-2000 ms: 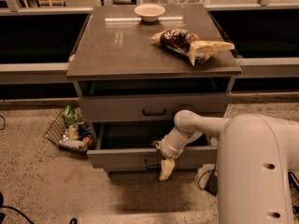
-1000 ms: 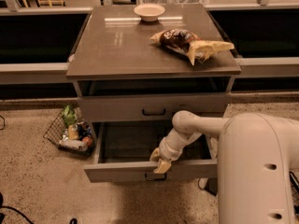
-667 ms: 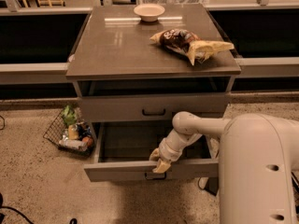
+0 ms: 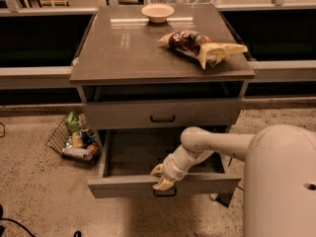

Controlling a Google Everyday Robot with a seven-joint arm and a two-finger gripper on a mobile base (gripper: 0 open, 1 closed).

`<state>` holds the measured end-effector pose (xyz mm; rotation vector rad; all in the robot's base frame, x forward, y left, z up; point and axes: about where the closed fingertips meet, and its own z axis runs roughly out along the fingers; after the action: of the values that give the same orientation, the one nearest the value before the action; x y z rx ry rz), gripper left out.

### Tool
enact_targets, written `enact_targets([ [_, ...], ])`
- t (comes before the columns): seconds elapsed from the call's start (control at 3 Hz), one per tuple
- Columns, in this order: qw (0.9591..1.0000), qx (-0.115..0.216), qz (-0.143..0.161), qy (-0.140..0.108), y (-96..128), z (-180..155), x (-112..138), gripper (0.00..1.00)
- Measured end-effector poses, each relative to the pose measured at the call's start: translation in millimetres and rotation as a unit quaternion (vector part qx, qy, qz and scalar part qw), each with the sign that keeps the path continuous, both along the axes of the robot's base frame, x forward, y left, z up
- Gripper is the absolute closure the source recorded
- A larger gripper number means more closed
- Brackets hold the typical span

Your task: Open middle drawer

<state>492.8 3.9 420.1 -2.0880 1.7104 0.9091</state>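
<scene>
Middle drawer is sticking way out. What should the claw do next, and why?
Probably keep pulling the front straight back: the middle drawer stands far out, inside showing, with the claw at its front edge, still pulling it open.

The middle drawer (image 4: 118, 186) stands pulled out from the table (image 4: 123, 53). The pincer (image 4: 162, 179) sits at its front edge, just above the dark handle (image 4: 164, 193). On the tabletop, a bowl (image 4: 157, 12) lies at 12 o'clock and snack bags (image 4: 200, 46) at 2 o'clock.
</scene>
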Motion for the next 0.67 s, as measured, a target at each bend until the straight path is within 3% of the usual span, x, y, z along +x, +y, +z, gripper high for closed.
enact_targets([
  [0.33, 1.0, 0.001, 0.0, 0.0, 1, 0, 1, 1.0],
  [0.67, 0.9997, 0.017, -0.009, 0.014, 16, 2, -24, 0.75],
])
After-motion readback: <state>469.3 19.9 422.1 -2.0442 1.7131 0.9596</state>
